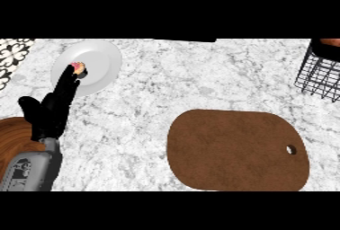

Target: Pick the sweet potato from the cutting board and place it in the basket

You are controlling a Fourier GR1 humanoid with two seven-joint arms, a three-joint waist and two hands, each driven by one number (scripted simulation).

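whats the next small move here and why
Probably none toward the cutting board: it is bare, and an orange-brown thing, likely the sweet potato, already sits in the wire basket. The left hand can stay resting, open.

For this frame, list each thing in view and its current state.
Cutting board: flat on the counter, nothing on it.
Basket: at the right edge, an orange-brown thing inside at the top.
Plate: holds a small pink item.
Left hand: open, fingers straight, tips over the plate.
Right hand: out of view.

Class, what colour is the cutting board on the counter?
Brown. The cutting board shows best in the head view.
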